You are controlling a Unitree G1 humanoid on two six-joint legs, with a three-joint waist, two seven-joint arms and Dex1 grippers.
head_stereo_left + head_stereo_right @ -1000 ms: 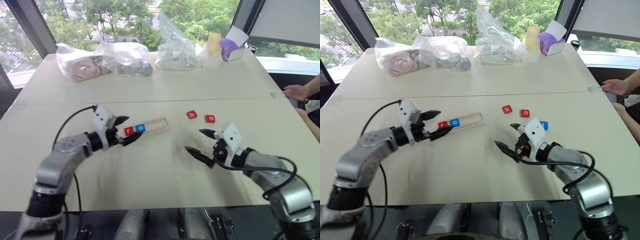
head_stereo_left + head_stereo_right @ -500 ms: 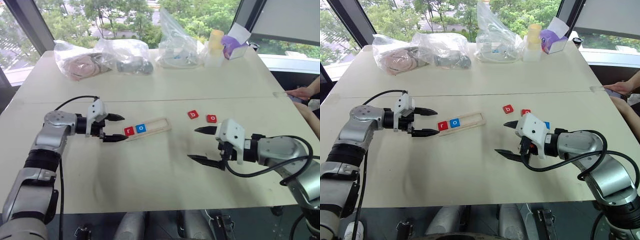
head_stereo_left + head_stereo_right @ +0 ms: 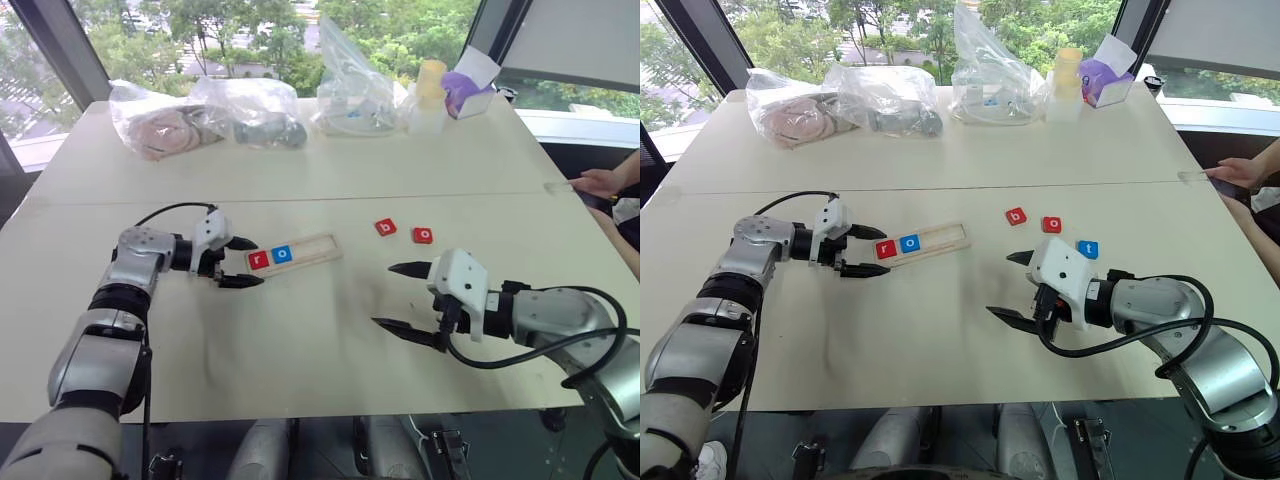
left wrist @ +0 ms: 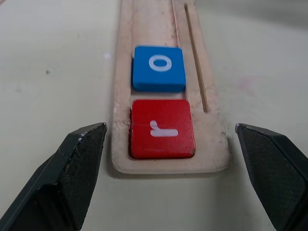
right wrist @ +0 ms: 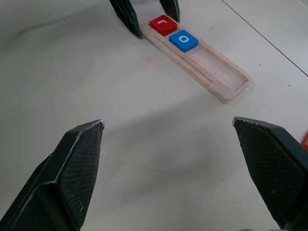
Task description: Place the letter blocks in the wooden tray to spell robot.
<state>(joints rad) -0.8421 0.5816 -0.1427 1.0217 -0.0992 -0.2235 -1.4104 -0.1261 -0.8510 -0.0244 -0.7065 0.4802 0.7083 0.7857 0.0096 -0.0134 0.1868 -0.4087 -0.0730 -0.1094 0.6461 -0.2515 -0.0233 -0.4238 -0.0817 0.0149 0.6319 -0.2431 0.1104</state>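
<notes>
The wooden tray (image 3: 322, 245) lies left of the table's middle. A red r block (image 3: 259, 261) and a blue o block (image 3: 281, 255) sit in its left end. My left gripper (image 3: 256, 263) is open and low at that end, with one finger on each side of the tray's tip and touching nothing. Loose on the table to the right are a red b block (image 3: 385, 228), a red o block (image 3: 423, 235) and a blue t block (image 3: 1089, 249). My right gripper (image 3: 385, 295) hangs open and empty in front of them.
Plastic bags (image 3: 165, 125) (image 3: 355, 95), a yellow-capped bottle (image 3: 428, 90) and a purple box (image 3: 465, 95) line the far edge. A person's hand (image 3: 600, 183) rests at the table's right edge. A seam (image 3: 300, 203) crosses the table behind the tray.
My left arm has stretched out, and its gripper has sunk and turned; it stays open at the tray's left end. The right gripper has turned and shifted a little. The blocks have not moved.
</notes>
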